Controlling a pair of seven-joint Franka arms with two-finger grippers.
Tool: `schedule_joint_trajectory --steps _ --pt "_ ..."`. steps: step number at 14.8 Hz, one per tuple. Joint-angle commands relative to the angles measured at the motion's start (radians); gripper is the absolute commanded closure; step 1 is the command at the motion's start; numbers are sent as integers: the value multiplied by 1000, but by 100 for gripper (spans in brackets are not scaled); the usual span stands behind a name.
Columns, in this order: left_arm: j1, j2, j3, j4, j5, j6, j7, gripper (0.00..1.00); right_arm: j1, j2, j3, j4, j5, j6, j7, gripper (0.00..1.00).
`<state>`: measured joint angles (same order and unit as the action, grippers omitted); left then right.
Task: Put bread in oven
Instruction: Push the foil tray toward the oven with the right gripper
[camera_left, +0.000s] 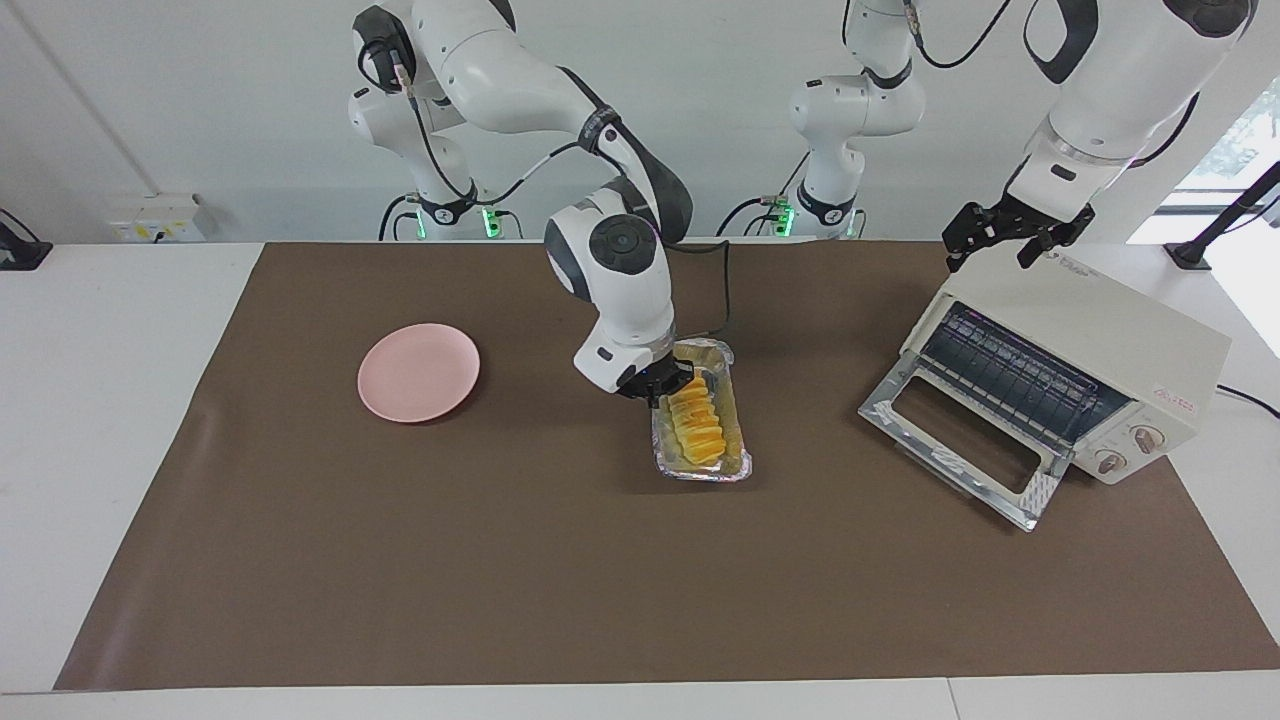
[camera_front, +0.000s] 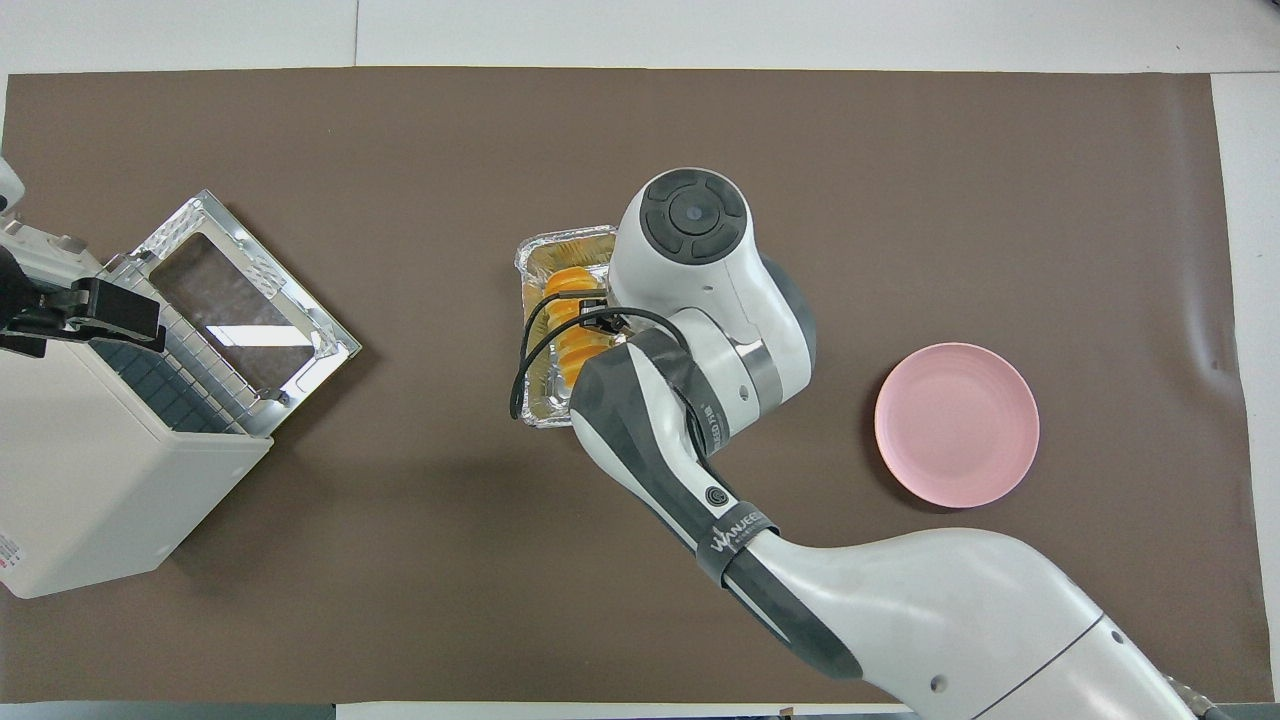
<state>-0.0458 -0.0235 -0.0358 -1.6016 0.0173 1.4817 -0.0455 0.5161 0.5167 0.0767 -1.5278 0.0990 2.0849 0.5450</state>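
The bread (camera_left: 697, 424) is a ridged golden-yellow loaf lying in a crinkled foil tray (camera_left: 738, 440) over the middle of the mat. My right gripper (camera_left: 667, 386) is shut on the tray's rim at the long side toward the pink plate. In the overhead view the right arm covers that gripper, and only part of the bread (camera_front: 566, 318) and of the tray (camera_front: 541, 402) shows. The cream-white oven (camera_left: 1100, 340) stands at the left arm's end of the table with its glass door (camera_left: 955, 440) dropped open. My left gripper (camera_left: 1003, 238) hangs open high above the oven's front edge.
A round pink plate (camera_left: 419, 371) lies on the brown mat (camera_left: 600, 580) toward the right arm's end. A stretch of bare mat separates the tray from the oven door. The right arm's cable loops over the tray.
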Motion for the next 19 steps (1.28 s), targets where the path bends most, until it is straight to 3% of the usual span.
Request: schedule_joint_trajectory --steps 1,4,5,6,10,15,19 --pt "12 -27 -4 -26 -14 9 1 0 21 -56 -5 -126 21 107 48 100" --pt "12 -27 -6 -26 -16 9 1 0 28 -67 -5 -160 21 138 65 100" --pt "12 -27 -4 -26 -14 9 1 0 27 -69 -5 -160 21 129 67 58" --pt "12 -27 -4 -26 -16 9 1 0 25 -69 -5 -153 21 123 73 3" --pt "12 -27 -4 -26 -14 9 1 0 9 -105 -12 -138 22 48 76 0" --pt "12 -27 -4 -26 -14 9 1 0 -128 -210 -15 -103 22 -127 27 0" --pt "12 -27 -4 -26 -16 9 1 0 -296 -273 -18 -104 7 -207 -253 0"
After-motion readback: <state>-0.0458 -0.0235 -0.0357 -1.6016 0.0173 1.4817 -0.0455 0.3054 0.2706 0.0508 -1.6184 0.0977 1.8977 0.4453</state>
